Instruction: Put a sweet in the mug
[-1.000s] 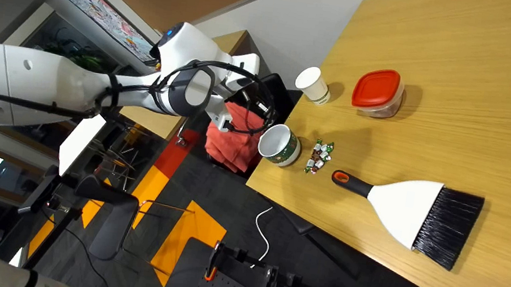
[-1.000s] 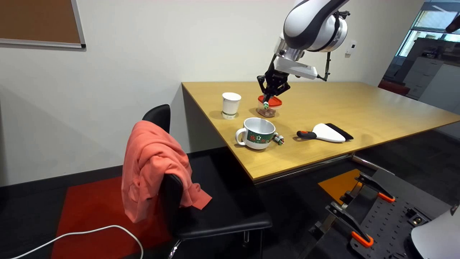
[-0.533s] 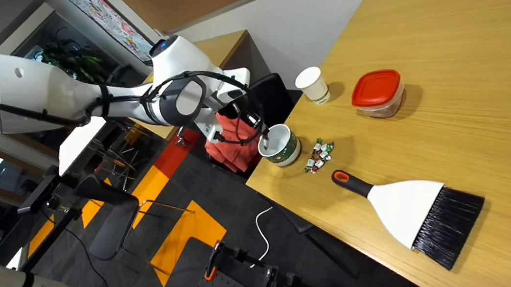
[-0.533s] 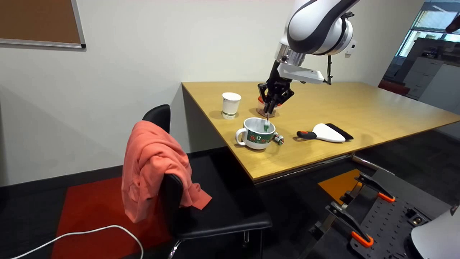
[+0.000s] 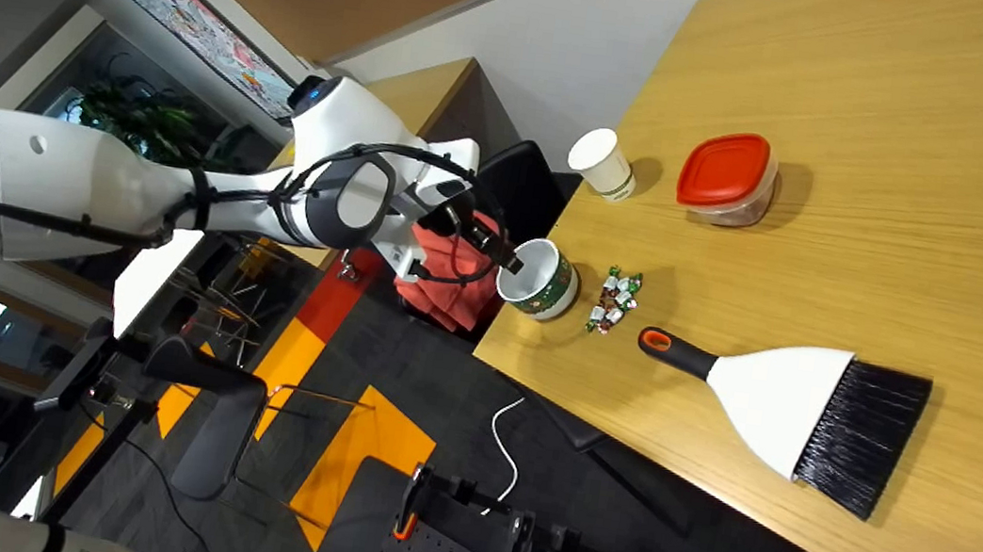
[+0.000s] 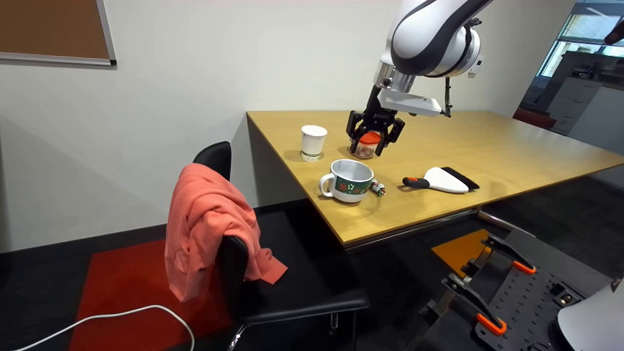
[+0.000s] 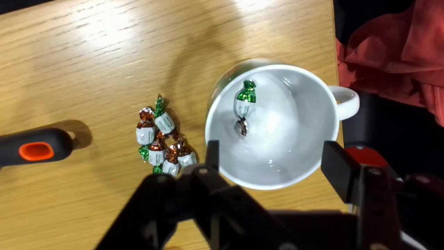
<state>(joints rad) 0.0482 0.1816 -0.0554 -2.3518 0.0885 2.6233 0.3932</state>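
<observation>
Gripper (image 6: 366, 149) spread wide and holding nothing, I hover above the mug (image 7: 300, 114), where 1 sweet (image 7: 245, 96) lies inside, presumably needing no grip from me.

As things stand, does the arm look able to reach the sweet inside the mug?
Probably yes: the gripper is open near the mug, which has no lid, though the sweet lies close to one side, so gripping it may be awkward.

The wrist view looked steeply down, close above the mug (image 7: 274, 126). In an exterior view the table (image 5: 894, 177) slanted, seen from high and farther back; in an exterior view a shallower angle faced the wall (image 6: 195, 73). Both exterior views shared mug, cup (image 5: 603, 165), tub (image 5: 725, 176) and brush (image 5: 786, 405).
</observation>
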